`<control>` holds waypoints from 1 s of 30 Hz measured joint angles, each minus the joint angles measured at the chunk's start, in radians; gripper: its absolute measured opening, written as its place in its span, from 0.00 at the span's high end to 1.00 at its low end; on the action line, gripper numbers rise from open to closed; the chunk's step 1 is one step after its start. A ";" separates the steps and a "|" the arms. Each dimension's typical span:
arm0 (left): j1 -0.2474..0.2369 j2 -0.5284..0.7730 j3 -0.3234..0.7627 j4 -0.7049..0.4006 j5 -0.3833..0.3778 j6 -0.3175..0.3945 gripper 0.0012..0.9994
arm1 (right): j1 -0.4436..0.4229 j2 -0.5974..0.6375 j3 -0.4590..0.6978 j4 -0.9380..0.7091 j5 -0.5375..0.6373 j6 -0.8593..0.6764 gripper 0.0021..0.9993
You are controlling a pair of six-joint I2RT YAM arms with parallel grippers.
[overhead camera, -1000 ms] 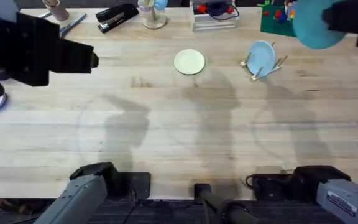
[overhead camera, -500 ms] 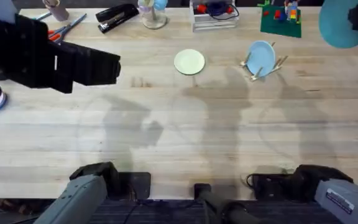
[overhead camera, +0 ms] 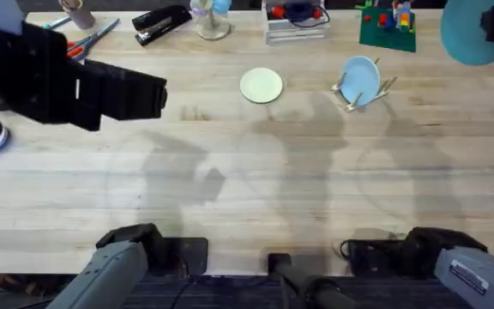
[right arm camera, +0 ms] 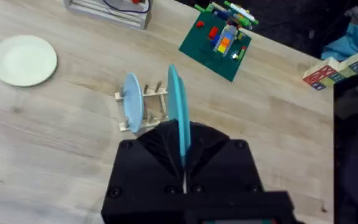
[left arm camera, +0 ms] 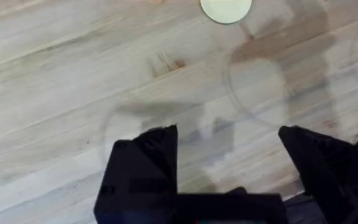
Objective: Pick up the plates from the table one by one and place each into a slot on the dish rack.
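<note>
- Right gripper (right arm camera: 182,165) is clenched on the teal plate (right arm camera: 176,106), which is held on edge, high above the table (overhead camera: 247,197) at the far right in the overhead view.
- Left gripper (left arm camera: 229,155) is spread wide with nothing between its fingers; it hangs above bare planks on the left side, well apart from any plate.
- Cream plate (overhead camera: 261,85) lies flat on the table near the far middle, not yet picked up.
- Rack (right arm camera: 146,107) stands to the right of the cream plate; a light-blue plate (right arm camera: 132,104) is already seated upright between its pegs, and open slots are seen just beside it.
- Judged step: the teal plate is being held up to the right of the rack, and insertion is not yet done.
- Risk: the plate is gripped only by its rim, so a slight twist could be caused in the descent, and the edge could land on a peg top rather than in a gap.
- Risk: the rack looks light and is barely wider than a plate; a sideways push could slide or tip it and unseat the light-blue plate.
- Risk: the toy brick board (right arm camera: 217,38) and the clear tray (right arm camera: 107,9) lie near the rack, and a wide approach could brush them.
</note>
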 joint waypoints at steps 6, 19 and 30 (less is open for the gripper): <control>0.000 0.000 0.000 -0.025 0.000 0.000 0.01 | 0.000 0.040 0.000 0.006 0.000 -0.017 0.97; 0.000 0.000 0.000 -0.025 0.000 0.000 0.01 | 0.000 0.053 0.000 0.007 0.000 -0.062 0.97; 0.000 0.000 0.000 -0.040 0.000 0.000 0.01 | 0.000 0.053 0.000 0.007 0.000 -0.069 0.97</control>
